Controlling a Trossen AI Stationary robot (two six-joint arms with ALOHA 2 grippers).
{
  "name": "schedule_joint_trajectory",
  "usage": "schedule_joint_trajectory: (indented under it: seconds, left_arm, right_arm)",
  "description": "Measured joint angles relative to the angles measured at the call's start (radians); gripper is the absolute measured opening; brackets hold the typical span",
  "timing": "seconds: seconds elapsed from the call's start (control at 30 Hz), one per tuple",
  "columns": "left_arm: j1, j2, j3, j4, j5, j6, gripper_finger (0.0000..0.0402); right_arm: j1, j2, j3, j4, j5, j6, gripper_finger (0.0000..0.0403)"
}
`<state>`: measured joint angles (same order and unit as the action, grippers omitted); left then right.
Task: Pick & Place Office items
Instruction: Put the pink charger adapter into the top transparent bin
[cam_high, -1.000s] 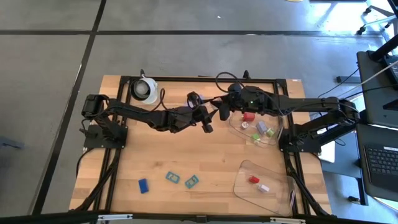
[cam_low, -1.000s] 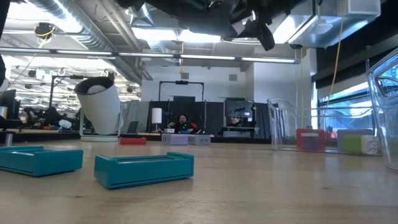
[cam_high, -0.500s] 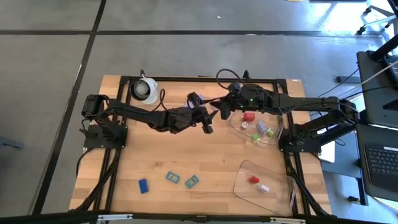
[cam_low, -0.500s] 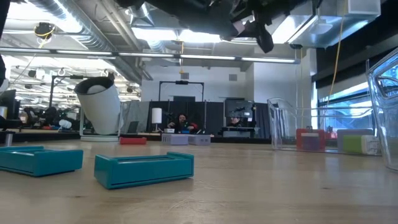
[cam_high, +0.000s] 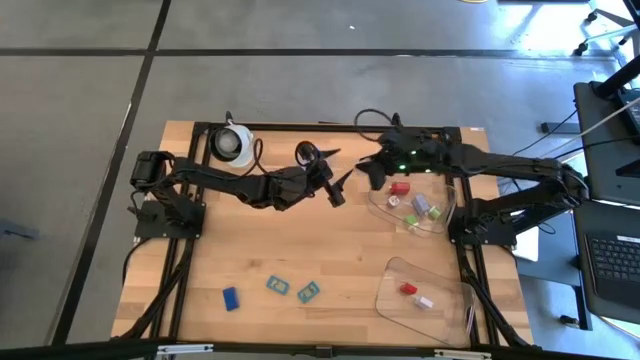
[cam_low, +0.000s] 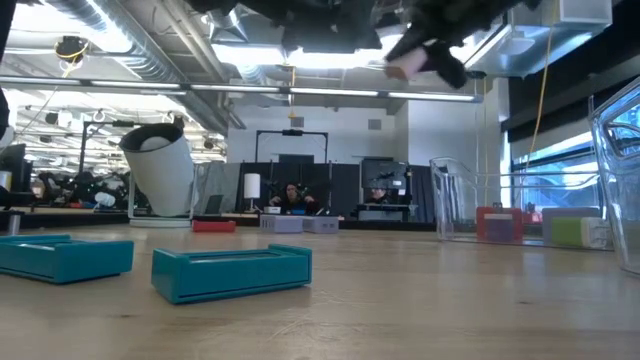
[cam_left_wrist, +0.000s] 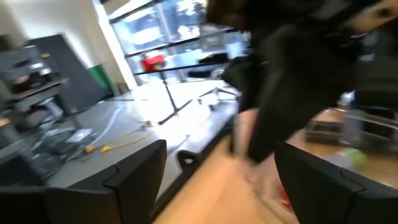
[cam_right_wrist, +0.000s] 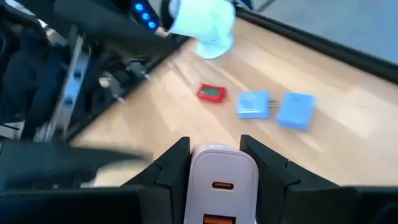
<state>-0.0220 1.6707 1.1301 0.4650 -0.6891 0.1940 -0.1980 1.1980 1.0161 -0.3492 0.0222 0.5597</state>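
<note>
Right end effector (cam_right_wrist: 216, 163) is up in the air near the back middle of the desk (cam_high: 340, 250), its two fingers squeezed onto a small pale block (cam_right_wrist: 222, 180) with an orange mark. It hangs just beside the clear tray (cam_high: 440, 222) at the back right. That tray already has a red block (cam_high: 400, 187), a green piece (cam_high: 410, 219) and a few pale pieces in it. A second clear tray (cam_high: 392, 272) at the front right has a small red piece (cam_high: 408, 289) and a white piece (cam_high: 424, 301) inside. So I think about half the job is done. Left end effector (cam_high: 338, 186) is also in the air close by, with its fingers spread apart and nothing in them. Left to pick up are a blue block (cam_high: 231, 298) and two teal clips (cam_high: 277, 285) at the front of the desk, plus a red piece (cam_right_wrist: 211, 93) and two light blue pieces (cam_right_wrist: 254, 104) seen near the white roll (cam_high: 236, 144). The pale block looks ready to go into a tray soon.
</note>
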Motion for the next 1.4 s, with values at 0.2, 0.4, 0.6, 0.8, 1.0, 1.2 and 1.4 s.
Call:
schedule_joint_trajectory:
  seconds: [0.2, 0.4, 0.6, 0.8, 1.0, 1.2, 1.4]
  left_arm:
    - [-0.003, 0.0, 0.0, -0.005, -0.055, -0.001, 0.0299]
    - [-0.002, 0.0, -0.001, -0.016, -0.06, -0.088, 0.0299]
    - [-0.001, 0.001, -0.002, -0.018, -0.057, -0.162, 0.0299]
    - [-0.003, 0.002, -0.003, -0.019, -0.053, -0.236, 0.0299]
    - [-0.002, 0.002, -0.003, -0.019, -0.054, -0.319, 0.0299]
    - [-0.002, 0.002, -0.003, -0.02, -0.055, -0.394, 0.0299]
    - [-0.003, 0.002, -0.003, -0.02, -0.079, -0.451, 0.0299]
  right_arm:
    - [-0.056, -0.132, 0.002, -0.256, 0.027, -0.048, 0.0123]
    - [-0.057, -0.264, 0.002, -0.387, 0.089, -0.082, 0.0124]
    - [-0.054, -0.349, 0.003, -0.56, 0.118, -0.076, 0.0126]
    - [-0.008, -0.38, -0.089, -0.666, 0.177, 0.022, 0.0125]
    - [0.047, -0.384, -0.287, -0.618, 0.165, 0.16, 0.0125]
    - [0.09, -0.384, -0.431, -0.492, 0.147, 0.231, 0.0126]
    - [0.098, -0.382, -0.51, -0.446, 0.214, 0.236, 0.0126]
